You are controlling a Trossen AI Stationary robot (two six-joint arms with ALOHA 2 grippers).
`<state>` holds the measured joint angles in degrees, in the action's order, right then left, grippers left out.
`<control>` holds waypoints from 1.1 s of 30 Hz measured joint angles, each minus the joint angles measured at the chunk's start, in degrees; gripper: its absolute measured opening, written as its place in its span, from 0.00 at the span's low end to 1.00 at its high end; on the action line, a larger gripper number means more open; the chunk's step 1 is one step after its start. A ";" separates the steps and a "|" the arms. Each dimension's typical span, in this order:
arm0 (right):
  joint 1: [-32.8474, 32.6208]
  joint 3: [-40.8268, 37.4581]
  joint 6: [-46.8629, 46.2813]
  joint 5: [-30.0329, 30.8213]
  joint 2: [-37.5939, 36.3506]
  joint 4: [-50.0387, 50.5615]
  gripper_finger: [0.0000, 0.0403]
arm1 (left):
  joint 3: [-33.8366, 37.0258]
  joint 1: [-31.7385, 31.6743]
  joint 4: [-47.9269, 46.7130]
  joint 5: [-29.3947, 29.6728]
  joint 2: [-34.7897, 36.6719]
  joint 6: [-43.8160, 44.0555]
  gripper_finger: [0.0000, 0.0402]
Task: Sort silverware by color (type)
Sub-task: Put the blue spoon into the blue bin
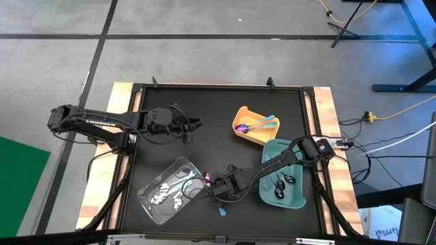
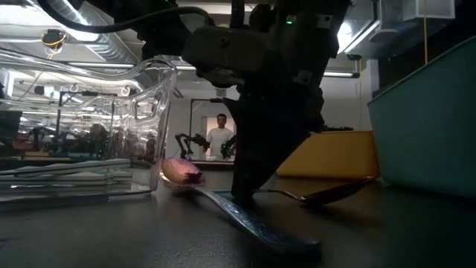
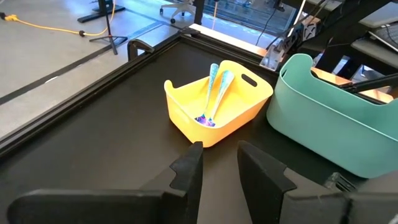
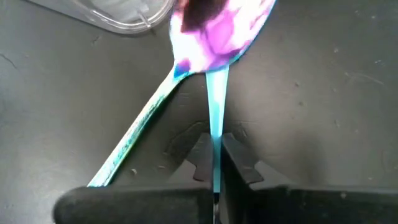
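Right gripper, low centre of the frame, is clenched on the iridescent spoon's handle, which runs straight out between its fingers; left gripper hangs released.

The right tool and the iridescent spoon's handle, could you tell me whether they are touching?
Touching. The right wrist view shows the right tool with both fingers closed on the iridescent spoon's thin teal handle, no gap either side.

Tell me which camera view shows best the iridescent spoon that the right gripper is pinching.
The right wrist view: the right gripper is shut on the iridescent spoon, handle between the fingers, bowl behind them. The low view shows its bowl and handle dimly; the high view only small purple and teal bits; the left wrist view nothing.
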<state>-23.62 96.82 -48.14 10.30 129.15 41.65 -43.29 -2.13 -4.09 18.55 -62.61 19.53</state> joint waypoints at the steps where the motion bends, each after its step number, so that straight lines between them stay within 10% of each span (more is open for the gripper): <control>1: 0.00 0.00 0.04 0.09 0.02 0.02 0.01 | 0.00 0.01 0.00 0.00 0.00 0.00 0.23; 33: 2.04 -0.37 2.05 9.56 -4.23 15.73 0.00 | 0.07 0.45 -4.10 0.01 0.00 3.02 0.23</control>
<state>-21.58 96.44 -46.08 19.86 124.91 57.38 -43.22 -1.68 -8.19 18.56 -62.61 22.55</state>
